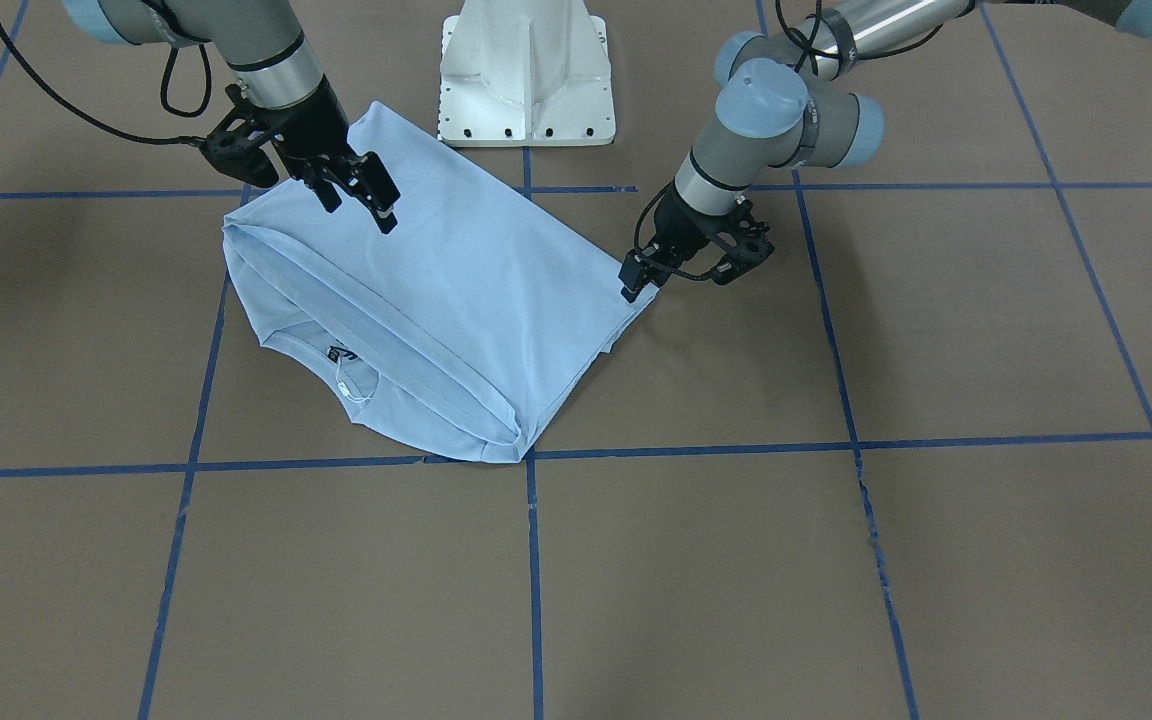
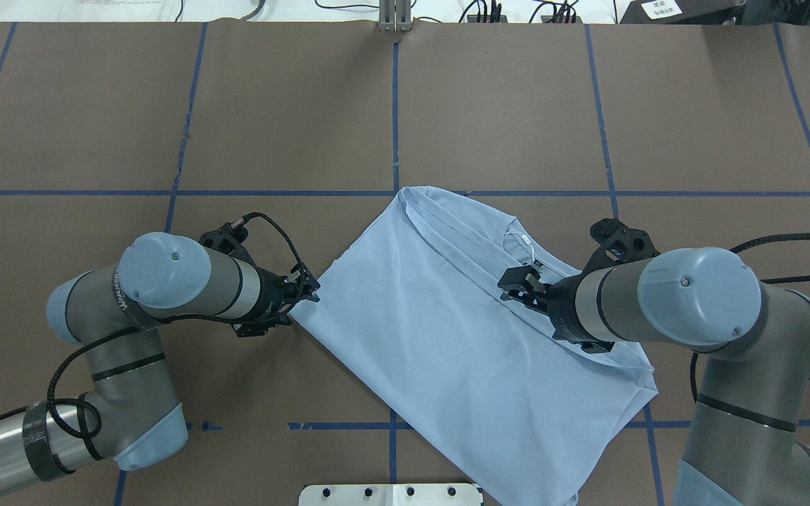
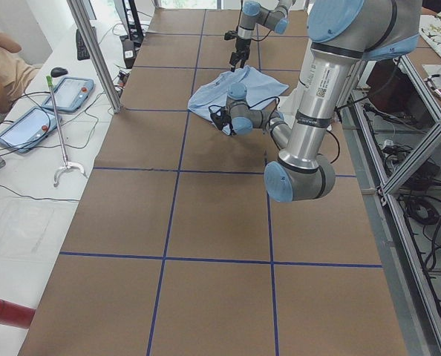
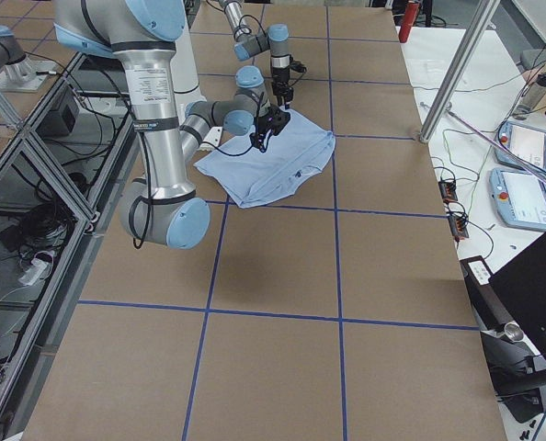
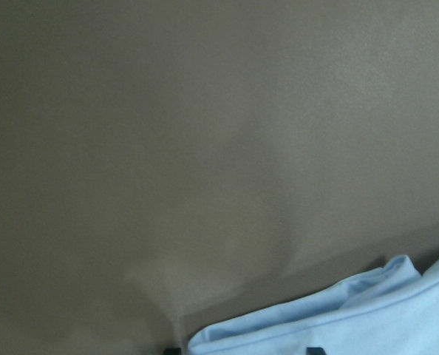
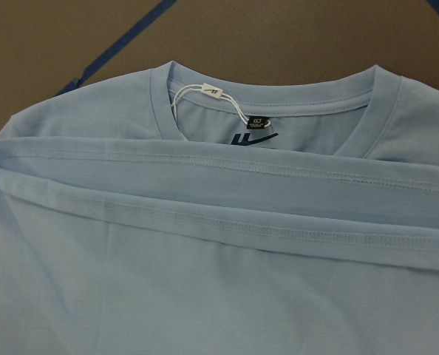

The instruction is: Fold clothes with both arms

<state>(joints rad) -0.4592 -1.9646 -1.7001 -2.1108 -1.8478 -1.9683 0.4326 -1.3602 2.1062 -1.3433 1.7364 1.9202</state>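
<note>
Brown table (image 1: 836, 560) bears T-shirt (image 1: 476, 270); neck label (image 6: 250, 139) lettering unreadable.

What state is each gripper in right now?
Left gripper: at a corner of the shirt; its jaws are partly open.
Right gripper: open, holding nothing.

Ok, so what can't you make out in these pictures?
Neck label lettering: too small, right wrist view.
T-shirt's near corner: overhead view's bottom edge cuts it off.
</note>
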